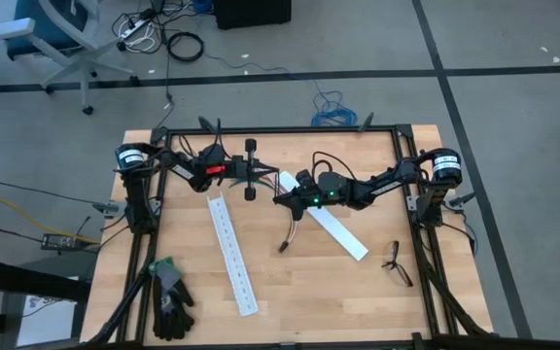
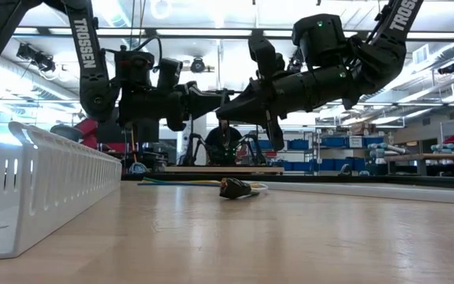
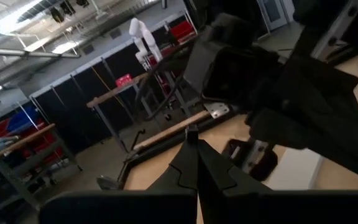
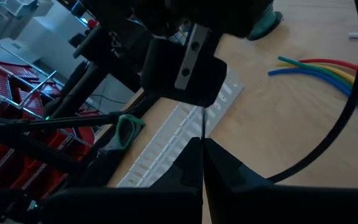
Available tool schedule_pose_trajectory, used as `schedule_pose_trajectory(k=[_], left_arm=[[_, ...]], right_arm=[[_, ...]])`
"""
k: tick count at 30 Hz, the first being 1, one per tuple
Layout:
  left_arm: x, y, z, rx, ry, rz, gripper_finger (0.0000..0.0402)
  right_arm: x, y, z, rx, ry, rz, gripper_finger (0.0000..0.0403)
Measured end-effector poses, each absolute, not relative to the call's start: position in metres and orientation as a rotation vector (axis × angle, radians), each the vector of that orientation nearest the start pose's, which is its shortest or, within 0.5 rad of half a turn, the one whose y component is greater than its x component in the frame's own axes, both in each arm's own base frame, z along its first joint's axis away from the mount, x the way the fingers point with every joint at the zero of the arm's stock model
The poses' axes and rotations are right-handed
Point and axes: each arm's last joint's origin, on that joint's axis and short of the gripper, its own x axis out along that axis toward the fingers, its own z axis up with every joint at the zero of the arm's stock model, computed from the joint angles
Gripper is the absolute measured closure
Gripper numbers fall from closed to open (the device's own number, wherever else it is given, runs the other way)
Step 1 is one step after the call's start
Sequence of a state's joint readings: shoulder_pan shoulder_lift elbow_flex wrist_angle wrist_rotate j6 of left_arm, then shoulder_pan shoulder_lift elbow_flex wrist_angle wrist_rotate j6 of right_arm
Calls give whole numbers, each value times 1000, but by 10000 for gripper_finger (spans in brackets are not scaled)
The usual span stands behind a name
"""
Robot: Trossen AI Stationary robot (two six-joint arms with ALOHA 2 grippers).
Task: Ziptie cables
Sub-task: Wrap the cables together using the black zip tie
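Meanwhile both closed pincers, left (image 1: 252, 171) and right (image 1: 282, 197), hold a thin ziptie above limp, light cables (image 1: 293, 231), best gripped mid-bundle on the tabletop (image 1: 338, 292).

Wooden surface (image 1: 358, 292) under me: a white slotted strip, a plain white strip and (image 1: 336, 231), cables (image 1: 291, 233) between them, black-green gloves (image 1: 170, 297) near my left front corner, spectacles (image 1: 396, 263) at my right.

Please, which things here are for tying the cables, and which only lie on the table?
For the job: cables, ziptie.
Lying about: long slotted strip, plain strip, gloves, spectacles.
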State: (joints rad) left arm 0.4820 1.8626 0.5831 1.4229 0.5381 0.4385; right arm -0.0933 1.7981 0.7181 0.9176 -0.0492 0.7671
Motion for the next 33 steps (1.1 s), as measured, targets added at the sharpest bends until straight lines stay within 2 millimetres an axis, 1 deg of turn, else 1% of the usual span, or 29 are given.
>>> schedule_pose_trajectory(k=[10, 22, 33], left_arm=[[286, 134, 152, 505, -135, -39, 401], [286, 134, 152, 503, -135, -42, 401], [286, 133, 151, 505, -133, -73, 401]], right_arm=[[342, -31, 157, 770, 139, -101, 403], [341, -34, 156, 803, 145, -125, 403], [340, -41, 155, 823, 143, -148, 403]])
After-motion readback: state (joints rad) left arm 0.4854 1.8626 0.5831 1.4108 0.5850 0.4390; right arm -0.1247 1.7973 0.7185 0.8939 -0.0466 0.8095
